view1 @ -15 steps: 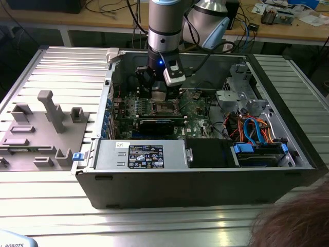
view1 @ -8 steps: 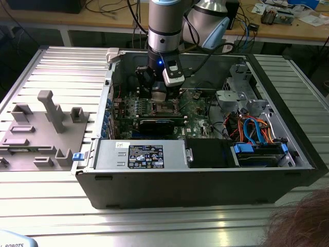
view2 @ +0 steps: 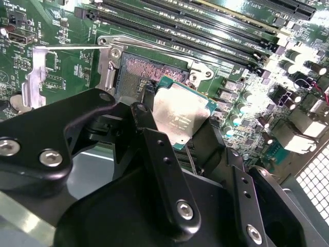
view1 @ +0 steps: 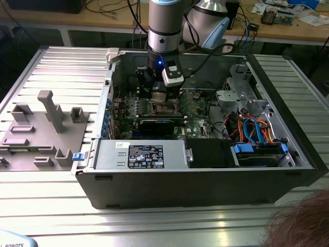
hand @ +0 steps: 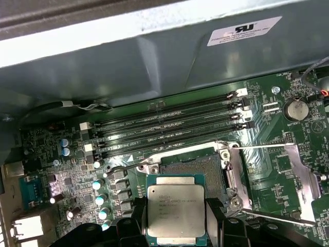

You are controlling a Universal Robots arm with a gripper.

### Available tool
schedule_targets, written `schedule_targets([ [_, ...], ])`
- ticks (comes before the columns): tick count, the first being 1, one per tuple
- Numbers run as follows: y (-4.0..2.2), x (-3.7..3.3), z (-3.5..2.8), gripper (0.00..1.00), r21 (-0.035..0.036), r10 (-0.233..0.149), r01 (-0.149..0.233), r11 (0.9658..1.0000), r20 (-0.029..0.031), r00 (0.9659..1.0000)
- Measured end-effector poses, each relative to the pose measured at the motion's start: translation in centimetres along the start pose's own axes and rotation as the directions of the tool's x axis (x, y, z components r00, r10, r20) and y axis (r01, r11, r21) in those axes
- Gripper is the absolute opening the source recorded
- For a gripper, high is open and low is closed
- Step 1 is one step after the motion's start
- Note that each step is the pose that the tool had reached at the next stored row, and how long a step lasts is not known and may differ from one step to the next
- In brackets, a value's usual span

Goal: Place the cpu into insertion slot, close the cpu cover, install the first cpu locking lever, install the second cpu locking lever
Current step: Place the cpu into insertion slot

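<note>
My gripper (view1: 160,100) reaches down into the open computer case, over the green motherboard. It is shut on the cpu (hand: 175,208), a flat square chip with a silver-grey top, with a black finger (hand: 217,222) on each side. The cpu (view2: 180,114) hangs a little above the board, overlapping one edge of the insertion slot (hand: 198,167), whose dark pin field (view2: 145,71) lies bare. The cpu cover (hand: 304,177) is swung open beside the socket and shows as a silvery frame (view2: 34,77). Two thin locking levers (hand: 262,146) (hand: 277,219) stand raised next to it.
Long black memory slots (hand: 169,131) run beside the socket, with capacitors (hand: 97,185) nearby. The case wall (hand: 154,67) rises behind them. A power supply (view1: 139,154) and drive cables (view1: 254,128) occupy the case front. A grey fixture (view1: 46,128) stands on the table at the exterior view's left.
</note>
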State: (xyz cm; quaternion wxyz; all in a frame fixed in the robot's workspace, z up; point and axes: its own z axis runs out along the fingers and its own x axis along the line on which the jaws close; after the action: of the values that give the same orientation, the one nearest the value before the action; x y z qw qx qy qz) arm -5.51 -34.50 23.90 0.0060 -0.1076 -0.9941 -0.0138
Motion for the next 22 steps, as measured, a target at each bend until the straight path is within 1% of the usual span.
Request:
schedule_targets([
  [12,0.00,0.00,0.09,0.54,0.0056,0.037,-0.037,0.9993,0.0024,0.9993],
  [22,0.00,0.00,0.20,0.54,0.0079,0.065,-0.066,0.9978,0.0040,0.9978],
])
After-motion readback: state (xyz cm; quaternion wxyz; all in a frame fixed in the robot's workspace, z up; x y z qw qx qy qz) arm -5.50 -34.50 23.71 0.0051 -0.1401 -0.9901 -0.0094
